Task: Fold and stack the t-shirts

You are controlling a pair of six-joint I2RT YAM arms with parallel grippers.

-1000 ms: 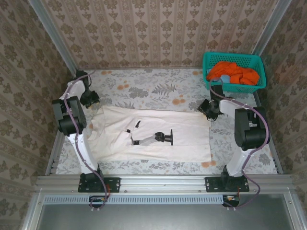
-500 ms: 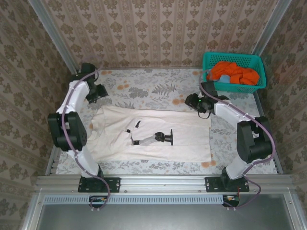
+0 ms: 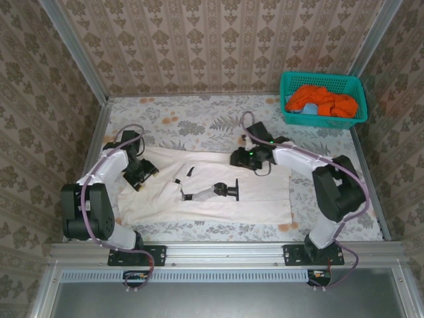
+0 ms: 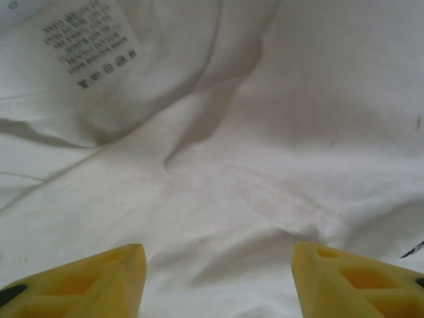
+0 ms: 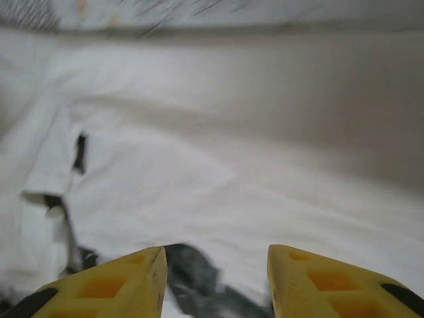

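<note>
The cream-white t-shirt lies spread flat across the table, with black printed marks near its middle. My left gripper hovers over the shirt's left part. In the left wrist view it is open, with creased white cloth and a printed care label below it. My right gripper is over the shirt's far edge near the middle. In the right wrist view it is open above the cloth, with a black mark between the fingertips. Orange t-shirts lie bunched in the basket.
The teal lattice basket stands at the back right corner. A floral tablecloth covers the table behind the shirt. Patterned walls close in on three sides, and a metal rail runs along the near edge.
Both arms swung inward over the cream shirt: the left from the far left corner down onto its left part, the right from the right edge leftward. Both jaws stand a little wider.
</note>
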